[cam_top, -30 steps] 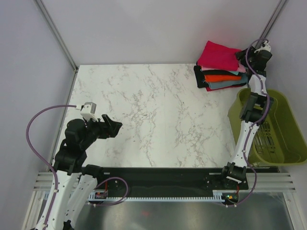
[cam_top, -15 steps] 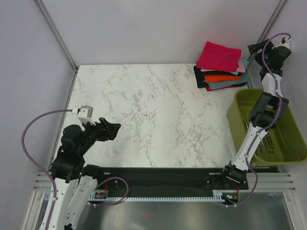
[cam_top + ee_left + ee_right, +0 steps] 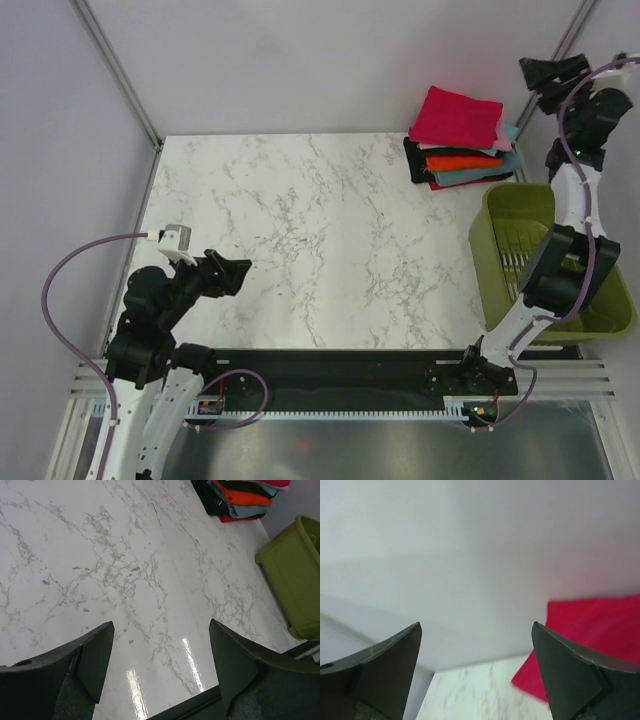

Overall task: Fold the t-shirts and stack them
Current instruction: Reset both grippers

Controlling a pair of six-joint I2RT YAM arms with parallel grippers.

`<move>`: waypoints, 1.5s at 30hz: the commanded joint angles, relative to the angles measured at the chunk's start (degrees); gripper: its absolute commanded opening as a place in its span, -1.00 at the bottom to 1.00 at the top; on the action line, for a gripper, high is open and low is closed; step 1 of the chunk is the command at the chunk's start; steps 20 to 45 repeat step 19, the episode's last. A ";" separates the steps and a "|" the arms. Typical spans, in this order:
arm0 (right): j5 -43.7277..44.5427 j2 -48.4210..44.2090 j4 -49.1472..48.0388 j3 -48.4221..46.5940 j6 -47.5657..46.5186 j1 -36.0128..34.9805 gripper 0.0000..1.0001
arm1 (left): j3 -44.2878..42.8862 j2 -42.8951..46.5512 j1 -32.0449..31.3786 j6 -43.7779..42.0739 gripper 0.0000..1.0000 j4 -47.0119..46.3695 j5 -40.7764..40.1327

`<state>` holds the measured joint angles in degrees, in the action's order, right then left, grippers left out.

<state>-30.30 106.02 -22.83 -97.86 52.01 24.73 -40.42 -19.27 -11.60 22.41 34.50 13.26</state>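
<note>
At far-right corner of the white marble-look table (image 3: 320,240), folded cloth t-shirts (image 3: 462,155) are stacked, w/ crimson-red t-shirt (image 3: 458,117) on top. The left gripper (image 3: 160,625) is held wide apart, empty, over near-left tabletop; the right gripper (image 3: 476,625) is likewise spread, high beside the stack.

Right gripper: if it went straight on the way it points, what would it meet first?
Probably the pale wall. The right gripper, open, points past the crimson t-shirt, which sits to one side of its line. Depth is unclear.

Right gripper (image 3: 476,630) jaws spread wide, empty. Crimson t-shirt (image 3: 590,625) ahead of the right finger; marble table (image 3: 475,692) between the fingers.
</note>
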 commanded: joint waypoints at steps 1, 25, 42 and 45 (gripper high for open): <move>-7.84 -6.49 -14.84 15.99 7.48 -6.52 0.96 | 0.26 0.63 0.35 -1.32 0.69 -2.42 0.90; -3.50 -24.32 -26.76 58.13 0.68 -33.51 0.96 | 0.43 0.55 0.43 -1.67 0.68 -2.77 -3.48; -3.50 -24.32 -26.76 58.13 0.68 -33.51 0.96 | 0.43 0.55 0.43 -1.67 0.68 -2.77 -3.48; -3.50 -24.32 -26.76 58.13 0.68 -33.51 0.96 | 0.43 0.55 0.43 -1.67 0.68 -2.77 -3.48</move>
